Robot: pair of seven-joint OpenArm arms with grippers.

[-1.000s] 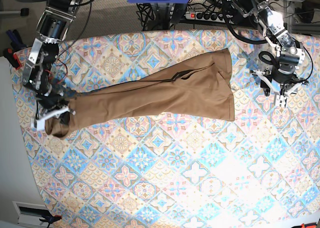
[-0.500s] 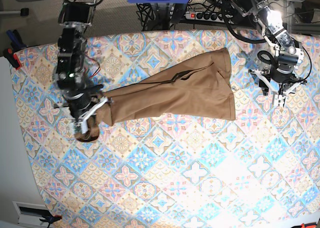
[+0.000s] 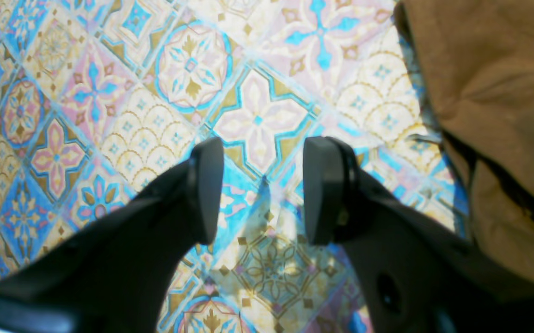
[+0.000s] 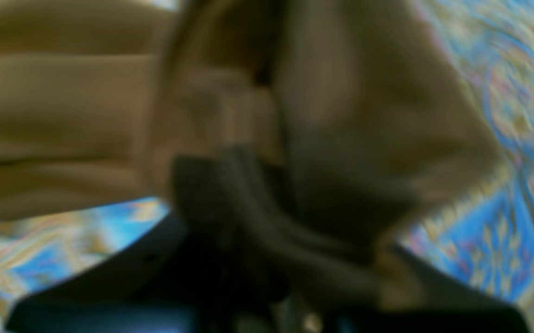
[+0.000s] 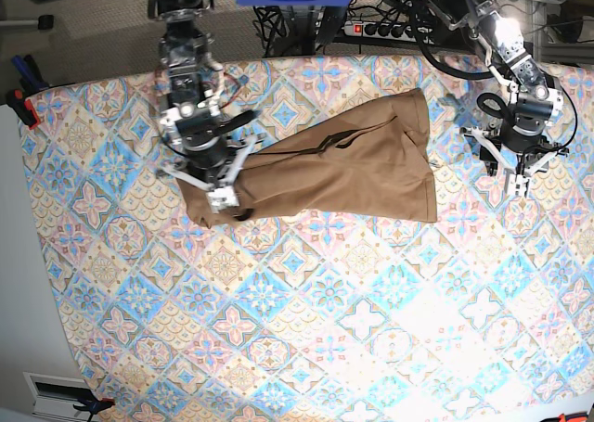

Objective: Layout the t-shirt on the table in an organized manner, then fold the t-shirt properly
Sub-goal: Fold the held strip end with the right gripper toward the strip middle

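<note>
Base view shows your right end effector (image 5: 223, 192), clamped on the end of the t-shirt (image 5: 343, 167), has carried that end inward, doubling the soft tan cloth into a shorter wrinkled band on the tile-patterned surface (image 5: 325, 329), while your left end effector (image 5: 513, 167) hovers half-open, empty, beside it.

A robot lab or test room: a desk (image 5: 306, 348) under a pastel tile-pattern cloth, a power strip (image 5: 382, 29) with tangled black cables (image 5: 288, 23) at its far edge, and clamps (image 5: 23, 102) at the left.
</note>
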